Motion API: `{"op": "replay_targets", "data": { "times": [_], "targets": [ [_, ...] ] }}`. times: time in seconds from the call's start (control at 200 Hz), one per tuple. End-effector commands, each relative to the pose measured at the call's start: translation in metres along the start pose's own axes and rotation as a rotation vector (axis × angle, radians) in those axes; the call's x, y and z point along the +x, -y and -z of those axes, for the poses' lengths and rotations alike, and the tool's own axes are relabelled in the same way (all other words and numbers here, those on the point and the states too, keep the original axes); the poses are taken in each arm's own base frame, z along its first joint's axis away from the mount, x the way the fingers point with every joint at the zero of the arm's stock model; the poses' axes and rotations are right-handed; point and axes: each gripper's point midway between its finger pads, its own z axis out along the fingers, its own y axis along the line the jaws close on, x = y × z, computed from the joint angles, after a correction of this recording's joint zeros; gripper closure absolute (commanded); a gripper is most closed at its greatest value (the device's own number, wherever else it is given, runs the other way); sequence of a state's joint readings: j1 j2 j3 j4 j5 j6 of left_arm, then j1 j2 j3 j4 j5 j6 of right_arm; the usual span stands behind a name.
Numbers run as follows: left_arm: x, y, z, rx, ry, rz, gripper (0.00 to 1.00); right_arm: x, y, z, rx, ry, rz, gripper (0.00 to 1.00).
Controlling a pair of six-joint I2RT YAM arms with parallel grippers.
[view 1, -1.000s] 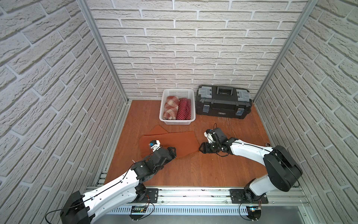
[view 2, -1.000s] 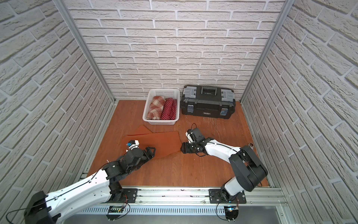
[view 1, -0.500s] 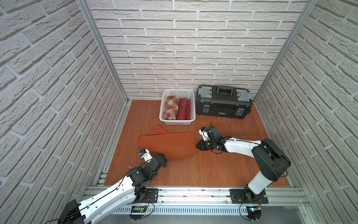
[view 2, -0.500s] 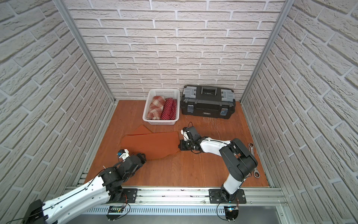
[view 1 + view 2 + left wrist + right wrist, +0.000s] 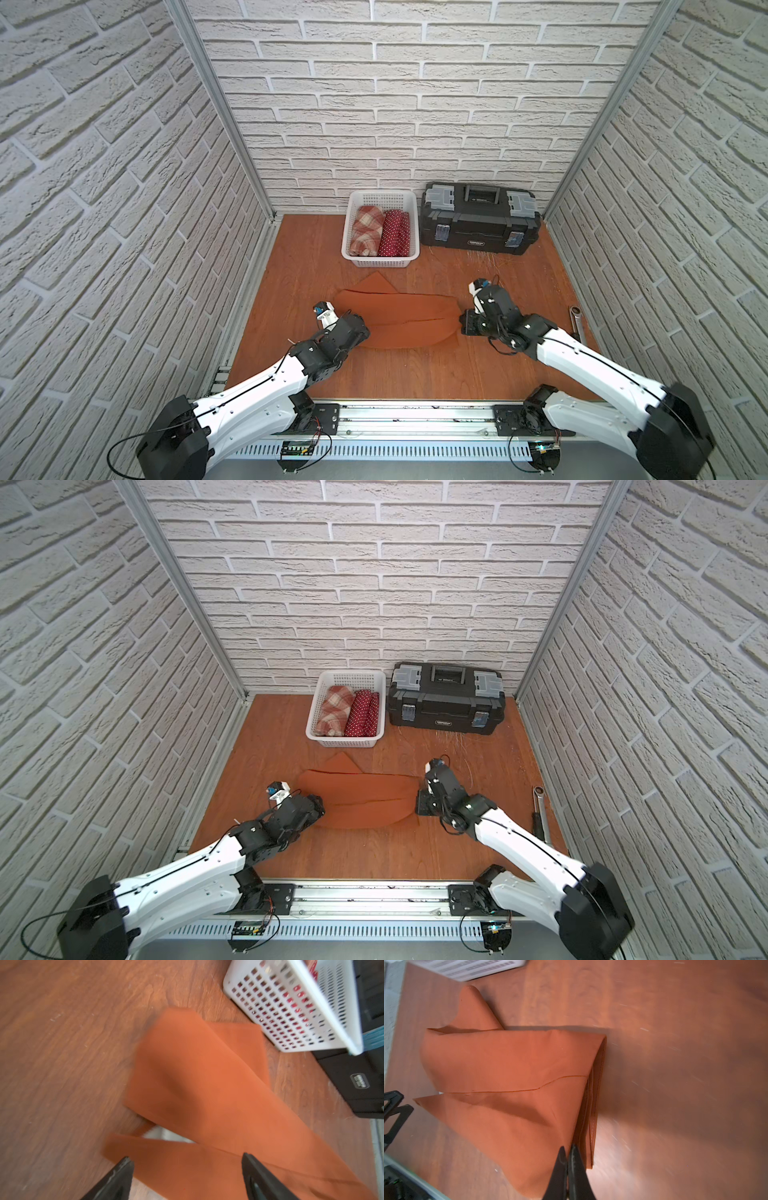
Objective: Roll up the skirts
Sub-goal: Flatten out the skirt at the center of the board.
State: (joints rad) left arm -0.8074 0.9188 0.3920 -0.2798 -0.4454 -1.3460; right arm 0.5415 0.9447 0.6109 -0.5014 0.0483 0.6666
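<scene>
1. The rust-orange skirt (image 5: 399,320) lies near the middle of the wooden worktop (image 5: 374,374). It is folded into a long band running from 9 o'clock to 3 o'clock, taking the back wall as 12. A pointed flap sticks out from its far edge toward 11 o'clock.
2. The right hand (image 5: 568,1150) is at the skirt's 3 o'clock end. Its fingers are pressed together and clamped on the cloth beside the stitched, folded edge. Creases in the cloth run up to the fingertips.
3. The left hand (image 5: 187,1157) is at the skirt's 8 o'clock end with its fingers (image 5: 124,1167) wide apart. They straddle the cloth and grip nothing. They are held above the cloth and do not touch it.
4. The other two skirts are rolled and lie side by side in the white mesh basket (image 5: 380,261), at 12 o'clock from the orange one. The plaid roll (image 5: 365,230) is on the 9 o'clock side and the polka-dot roll (image 5: 395,232) on the 3 o'clock side.
5. A black toolbox (image 5: 478,224) stands against the back wall, just beside the basket at its 3 o'clock, lid closed.
6. A metal wrench (image 5: 577,318) lies near the worktop's 3 o'clock edge, well apart from the skirt.
</scene>
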Motion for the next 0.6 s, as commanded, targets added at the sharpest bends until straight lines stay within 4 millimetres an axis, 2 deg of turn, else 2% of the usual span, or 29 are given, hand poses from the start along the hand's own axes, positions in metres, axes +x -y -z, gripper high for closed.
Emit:
{"op": "replay_targets", "data": {
  "times": [0.0, 0.075, 0.145, 0.305, 0.435, 0.495, 0.595],
  "targets": [
    [-0.001, 0.026, 0.001, 0.066, -0.010, -0.015, 0.14, 0.027, 0.043, 0.031, 0.138, -0.001, -0.091, 0.97],
    [0.007, 0.027, 0.001, 0.068, -0.027, -0.027, 0.14, 0.027, 0.036, 0.046, 0.052, 0.049, -0.122, 0.97],
    [0.016, 0.024, 0.001, 0.062, -0.035, -0.029, 0.13, 0.026, 0.032, 0.052, 0.011, 0.069, -0.137, 0.97],
    [0.039, 0.017, -0.002, 0.062, -0.040, -0.005, 0.11, 0.022, 0.027, 0.043, 0.024, 0.042, -0.101, 0.97],
    [0.043, 0.026, -0.010, 0.097, -0.005, 0.008, 0.11, 0.017, 0.019, 0.036, 0.007, 0.039, -0.093, 0.97],
    [0.044, 0.029, -0.017, 0.094, 0.011, 0.001, 0.15, 0.016, 0.019, 0.036, 0.008, 0.039, -0.086, 0.97],
    [0.046, 0.039, -0.031, 0.102, 0.047, -0.025, 0.33, 0.014, 0.019, 0.039, 0.013, 0.051, -0.079, 0.97]
  ]
}}
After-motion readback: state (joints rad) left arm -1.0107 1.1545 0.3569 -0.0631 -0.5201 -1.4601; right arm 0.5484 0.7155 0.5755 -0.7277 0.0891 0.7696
